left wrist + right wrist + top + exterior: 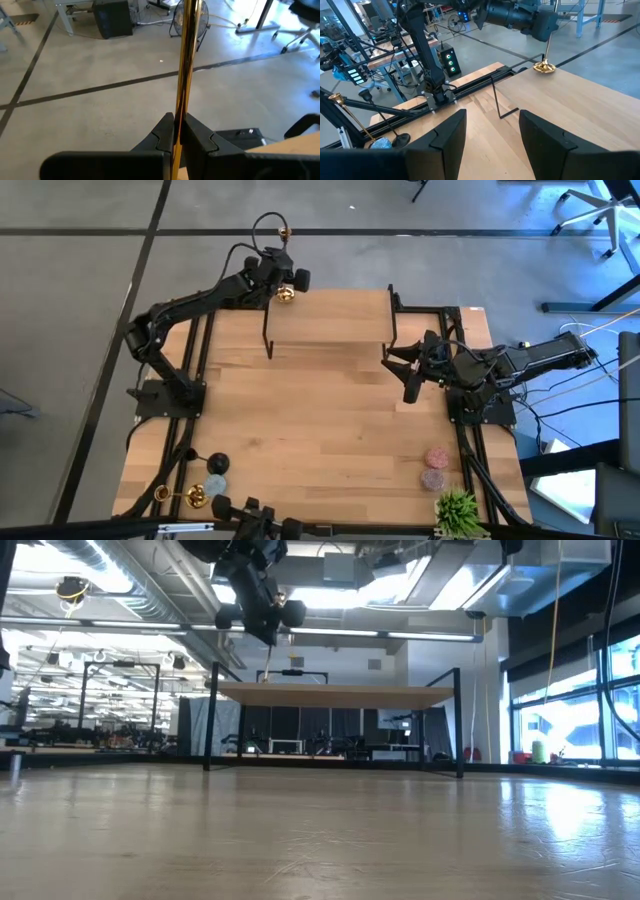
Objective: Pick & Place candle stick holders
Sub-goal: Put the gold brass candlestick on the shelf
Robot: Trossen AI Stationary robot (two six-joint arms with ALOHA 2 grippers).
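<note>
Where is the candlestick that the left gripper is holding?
High view: the held candlestick stands at the raised shelf's far left corner, its stem clamped in the left gripper.

right gripper (492, 132): fingers apart, empty, over the table (600, 110)
left gripper (540, 25): gripped candlestick (546, 61), base on shelf

The wide middle of the table (320, 425) lay bare. A raised shelf (328, 315) on black legs stood across the far side. Small objects (433, 467) and a green plant (457, 511) crowded the near right corner.
</note>
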